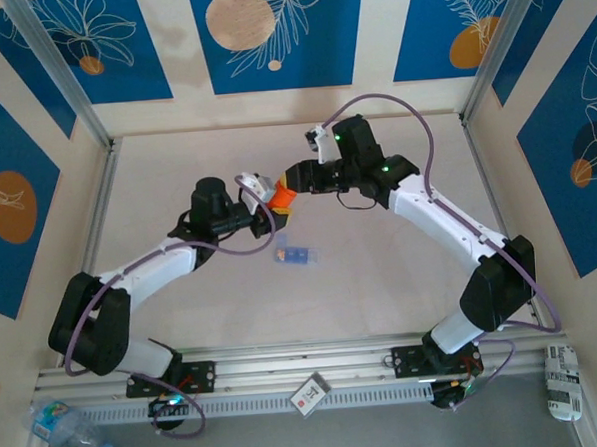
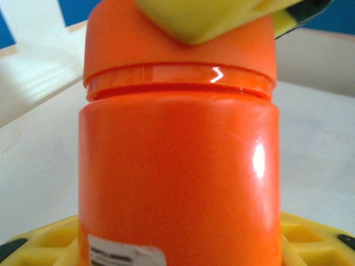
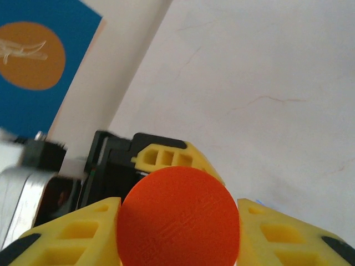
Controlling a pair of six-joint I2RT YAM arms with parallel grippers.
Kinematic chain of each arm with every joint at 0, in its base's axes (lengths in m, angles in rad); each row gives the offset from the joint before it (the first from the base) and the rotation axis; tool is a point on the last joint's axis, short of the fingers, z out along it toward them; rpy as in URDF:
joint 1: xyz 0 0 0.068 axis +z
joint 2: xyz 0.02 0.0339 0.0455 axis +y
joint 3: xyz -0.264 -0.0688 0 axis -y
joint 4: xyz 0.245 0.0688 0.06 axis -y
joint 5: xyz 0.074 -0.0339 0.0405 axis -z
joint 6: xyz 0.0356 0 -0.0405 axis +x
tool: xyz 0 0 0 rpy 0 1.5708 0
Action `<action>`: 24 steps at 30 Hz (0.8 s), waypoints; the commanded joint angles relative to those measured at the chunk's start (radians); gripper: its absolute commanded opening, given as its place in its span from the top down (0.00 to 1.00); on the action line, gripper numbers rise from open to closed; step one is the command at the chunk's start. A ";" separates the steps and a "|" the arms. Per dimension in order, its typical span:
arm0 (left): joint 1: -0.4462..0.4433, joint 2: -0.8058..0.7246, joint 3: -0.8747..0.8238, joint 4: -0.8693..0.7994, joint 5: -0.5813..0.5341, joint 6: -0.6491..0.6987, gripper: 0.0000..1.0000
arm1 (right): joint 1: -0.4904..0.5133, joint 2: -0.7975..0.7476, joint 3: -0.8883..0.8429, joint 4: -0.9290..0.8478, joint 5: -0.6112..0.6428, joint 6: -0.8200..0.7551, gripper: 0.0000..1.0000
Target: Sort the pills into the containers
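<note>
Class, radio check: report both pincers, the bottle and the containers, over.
Left pincer grips orange bottle. Right pincer clamps its cap. Containers lie on table nearby, unobstructed.

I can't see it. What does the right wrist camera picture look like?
A round orange bottle cap sits clamped between the right end effector's two yellow fingers. Behind it is the white table and a blue wall panel.

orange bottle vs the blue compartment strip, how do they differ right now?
The orange bottle is an opaque cylinder; the blue strip is flat and translucent.
The bottle is gripped, left gripper on its body, right gripper on its cap; the strip lies untouched on the table.
The bottle is capped; the strip's lids cannot be made out.
Shared: both are near the middle of the table.
</note>
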 commanded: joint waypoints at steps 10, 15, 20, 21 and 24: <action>-0.116 -0.042 0.000 0.243 -0.134 0.138 1.00 | 0.101 0.073 -0.018 0.014 0.029 0.280 0.69; -0.089 -0.017 -0.002 0.258 -0.116 0.094 1.00 | 0.054 0.065 0.039 -0.016 -0.006 0.277 0.61; -0.021 0.012 0.001 0.278 -0.032 0.005 1.00 | -0.021 0.041 0.127 -0.062 -0.088 0.232 0.29; -0.007 0.015 0.000 0.280 -0.012 -0.009 1.00 | -0.031 0.030 0.138 -0.072 -0.092 0.220 0.25; 0.028 0.017 -0.003 0.288 0.053 -0.051 1.00 | -0.070 -0.017 0.142 -0.085 -0.114 0.184 0.17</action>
